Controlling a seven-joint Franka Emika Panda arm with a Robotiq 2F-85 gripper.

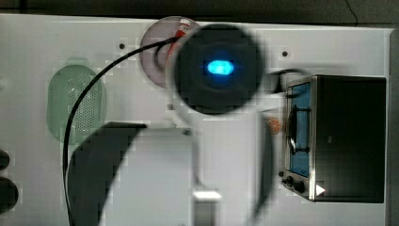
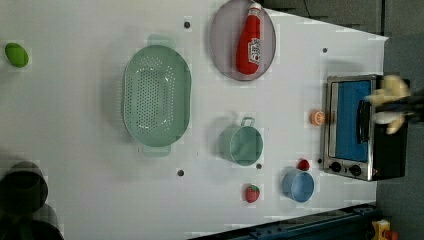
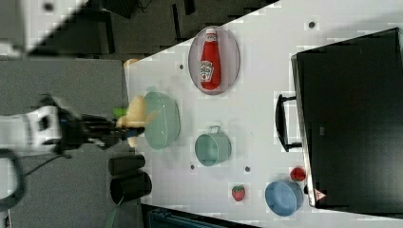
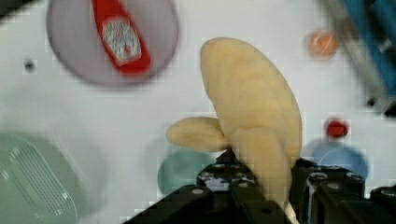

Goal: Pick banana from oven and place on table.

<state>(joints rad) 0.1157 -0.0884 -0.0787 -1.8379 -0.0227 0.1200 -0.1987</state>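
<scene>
Now | fingers (image 4: 261,186) pinch banana (image 4: 252,112) by its lower end | long axis points away from fingers | held high above desk (image 4: 261,28), clear of oven (image 2: 362,127)

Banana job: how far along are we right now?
Done: the banana is out of the oven and gripped in the tool, held up in the air. In hand: carrying it over the table; the wrist view shows the teal pot and blue bowl below. Left: lower it onto bare table and release.
</scene>
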